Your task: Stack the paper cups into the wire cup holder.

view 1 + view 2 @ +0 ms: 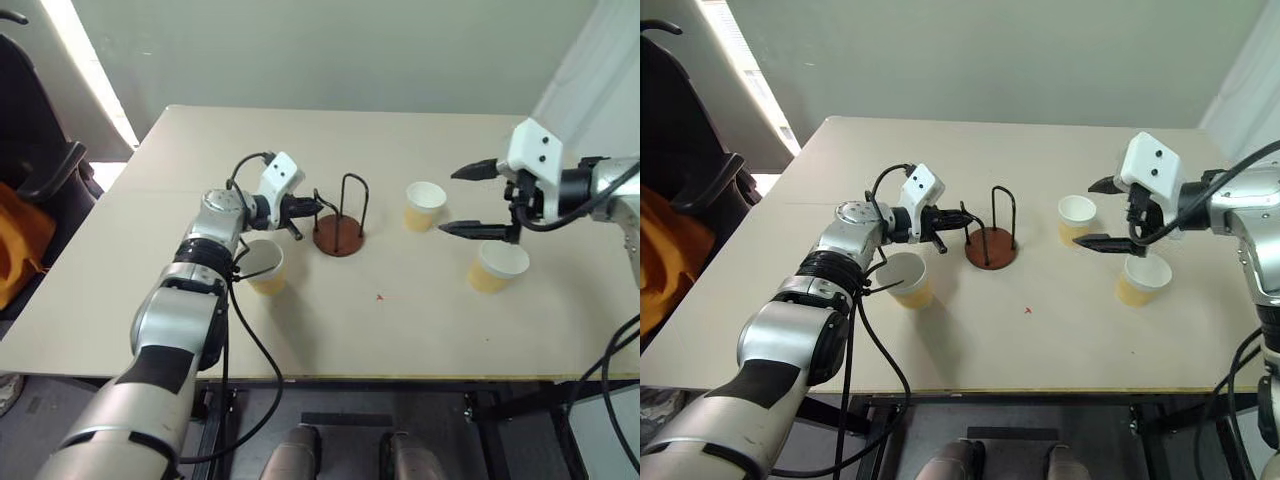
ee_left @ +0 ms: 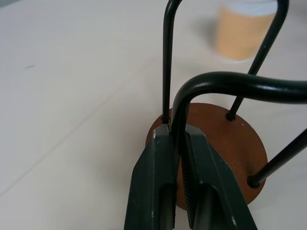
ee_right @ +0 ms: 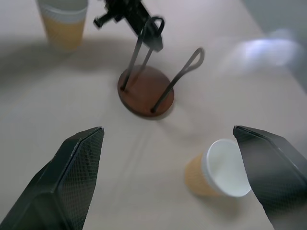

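Observation:
The wire cup holder [image 1: 338, 236] stands mid-table: a reddish-brown disc base with black wire loops. My left gripper [image 1: 312, 207] is shut on its nearest wire loop [image 2: 201, 84], and the fingers [image 2: 158, 163] clamp the wire near its top bend. Three paper cups stand upright on the table. One [image 1: 262, 266] sits beside my left forearm, one [image 1: 424, 205] to the right of the holder, and one [image 1: 497, 267] at the front right. My right gripper [image 1: 449, 202] hangs open above the table between the two right-hand cups, holding nothing.
The beige table [image 1: 400, 330] has a small red mark [image 1: 379, 296] near its middle front. A black chair with something orange [image 1: 20, 240] stands off the table's left side.

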You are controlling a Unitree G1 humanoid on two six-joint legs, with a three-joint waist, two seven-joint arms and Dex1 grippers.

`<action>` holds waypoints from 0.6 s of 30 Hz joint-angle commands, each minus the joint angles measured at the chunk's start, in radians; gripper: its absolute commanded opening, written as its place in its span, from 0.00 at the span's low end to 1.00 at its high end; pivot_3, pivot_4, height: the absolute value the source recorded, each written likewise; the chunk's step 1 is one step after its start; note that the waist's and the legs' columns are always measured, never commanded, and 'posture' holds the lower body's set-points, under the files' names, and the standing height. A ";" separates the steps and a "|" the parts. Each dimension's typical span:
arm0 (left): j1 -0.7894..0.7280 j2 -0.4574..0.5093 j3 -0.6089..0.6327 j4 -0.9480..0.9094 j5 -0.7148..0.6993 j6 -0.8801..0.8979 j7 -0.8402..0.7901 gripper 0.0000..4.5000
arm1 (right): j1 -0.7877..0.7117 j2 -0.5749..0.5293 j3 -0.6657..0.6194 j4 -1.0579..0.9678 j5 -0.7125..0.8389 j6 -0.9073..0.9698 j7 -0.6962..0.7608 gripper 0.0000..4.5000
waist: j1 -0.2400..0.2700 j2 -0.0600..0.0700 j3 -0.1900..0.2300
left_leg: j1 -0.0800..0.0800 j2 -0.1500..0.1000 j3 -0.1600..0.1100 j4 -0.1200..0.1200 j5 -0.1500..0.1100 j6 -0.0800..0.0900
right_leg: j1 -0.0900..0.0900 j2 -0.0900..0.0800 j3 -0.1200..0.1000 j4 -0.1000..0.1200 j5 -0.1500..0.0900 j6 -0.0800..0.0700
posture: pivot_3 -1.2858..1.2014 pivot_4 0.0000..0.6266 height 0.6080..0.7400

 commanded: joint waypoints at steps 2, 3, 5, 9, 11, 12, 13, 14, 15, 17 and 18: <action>0.077 0.013 -0.042 -0.323 -0.061 0.131 -0.191 0.01 | 0.067 -0.093 -0.067 -0.076 0.063 -0.024 0.103 1.00 | 0.002 0.000 0.000 | 0.000 -0.001 0.001 0.001 0.000 0.000 | 0.000 0.000 0.002 0.000 -0.001 0.002 | 0.52 0.24 1.00; 0.109 0.013 -0.060 -0.391 -0.063 0.158 -0.209 0.01 | 0.081 -0.107 -0.067 -0.077 0.061 -0.025 0.104 1.00 | 0.001 0.000 0.000 | 0.000 -0.001 0.002 0.003 -0.001 0.001 | 0.000 0.001 0.003 0.000 -0.002 0.002 | 0.52 0.24 1.00; 0.169 0.010 -0.096 -0.501 -0.065 0.196 -0.232 0.01 | 0.111 -0.133 -0.062 -0.077 0.051 -0.038 0.112 1.00 | 0.001 0.000 0.000 | 0.000 -0.001 0.004 0.004 -0.002 0.001 | 0.000 0.001 0.004 0.000 -0.002 0.003 | 0.52 0.24 1.00; 0.251 -0.009 -0.153 -0.636 -0.068 0.233 -0.253 0.01 | 0.131 -0.138 -0.067 -0.083 0.069 -0.023 0.104 1.00 | -0.001 0.000 0.000 | 0.001 0.002 0.005 0.009 -0.003 0.003 | 0.001 0.001 0.005 0.002 -0.001 0.004 | 0.52 0.24 1.00; 0.259 -0.029 -0.174 -0.653 -0.055 0.239 -0.231 0.01 | 0.133 -0.135 -0.067 -0.092 0.074 -0.015 0.095 1.00 | -0.002 0.000 0.000 | 0.001 0.003 0.005 0.011 -0.003 0.003 | 0.002 0.001 0.004 0.004 -0.001 0.004 | 0.52 0.24 1.00; 0.260 -0.043 -0.179 -0.659 -0.054 0.246 -0.218 0.01 | 0.138 -0.136 -0.066 -0.101 0.079 -0.008 0.095 1.00 | -0.001 0.000 0.000 | 0.002 0.003 0.005 0.013 -0.004 0.005 | 0.003 0.002 0.004 0.005 0.000 0.004 | 0.52 0.24 1.00; 0.260 -0.056 -0.182 -0.664 -0.056 0.256 -0.206 0.01 | 0.144 -0.139 -0.065 -0.111 0.085 0.000 0.097 1.00 | -0.001 0.000 0.000 | 0.002 0.004 0.005 0.014 -0.006 0.008 | 0.004 0.002 0.004 0.005 0.001 0.005 | 0.52 0.24 1.00; 0.262 -0.067 -0.189 -0.669 -0.054 0.255 -0.199 0.01 | 0.159 -0.146 -0.066 -0.127 0.095 0.012 0.104 1.00 | -0.002 0.000 0.000 | 0.004 0.004 0.005 0.014 -0.010 0.014 | 0.006 0.002 0.004 0.004 0.002 0.005 | 0.52 0.24 1.00; 0.263 -0.073 -0.194 -0.672 -0.053 0.255 -0.194 0.01 | 0.170 -0.150 -0.067 -0.137 0.102 0.021 0.108 1.00 | -0.002 0.000 0.000 | 0.007 0.004 0.005 0.014 -0.011 0.017 | 0.010 0.002 0.004 0.003 0.002 0.004 | 0.52 0.24 1.00; 0.265 -0.081 -0.203 -0.669 -0.045 0.248 -0.183 0.01 | 0.191 -0.157 -0.069 -0.149 0.101 0.028 0.102 1.00 | -0.004 0.000 0.000 | 0.010 0.004 0.005 0.014 -0.012 0.018 | 0.014 0.002 0.004 0.000 0.000 0.002 | 0.52 0.24 1.00; 0.267 -0.082 -0.208 -0.671 -0.040 0.245 -0.180 0.01 | 0.197 -0.159 -0.069 -0.151 0.098 0.028 0.096 1.00 | -0.004 0.000 0.000 | 0.010 0.003 0.005 0.015 -0.012 0.018 | 0.014 0.002 0.004 0.000 0.000 0.001 | 0.52 0.24 1.00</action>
